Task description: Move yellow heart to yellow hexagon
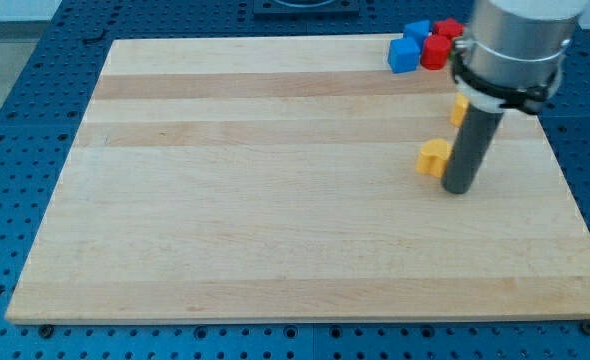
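Yellow heart (434,157) lies on the wooden table (275,200) toward the view's right, just left of my tip (460,188), about touching the rod. Yellow hexagon (458,110) sits above it, partly hidden behind the rod. No gripper is fitted, only the rod.

Tight just left of my tip, open elsewhere

Your wooden board (275,200) lies bare from six through eleven o'clock; blue blocks (407,50) and red blocks (438,47) crowd one o'clock, small yellow heart (434,157) touching my tip (459,189).

My tip (459,189) stands upright at the view's right.
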